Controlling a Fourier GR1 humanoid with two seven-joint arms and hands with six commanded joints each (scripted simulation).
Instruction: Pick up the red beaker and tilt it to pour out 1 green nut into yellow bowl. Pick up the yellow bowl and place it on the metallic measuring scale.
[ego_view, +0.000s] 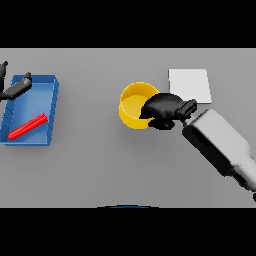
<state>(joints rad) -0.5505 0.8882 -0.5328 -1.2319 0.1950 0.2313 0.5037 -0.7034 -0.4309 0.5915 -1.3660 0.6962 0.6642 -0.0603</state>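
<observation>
yellow bowl (132, 106) gripped at its right rim by the curled right hand (165, 108).

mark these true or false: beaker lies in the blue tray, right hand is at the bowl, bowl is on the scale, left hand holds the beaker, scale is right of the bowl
1. The beaker lies in the blue tray. True.
2. The right hand is at the bowl. True: its fingers curl at the bowl's right rim.
3. The bowl is on the scale. False: it stands on the table, left of the scale.
4. The left hand holds the beaker. False: it is at the tray's far left corner, apart from the beaker.
5. The scale is right of the bowl. True.
</observation>
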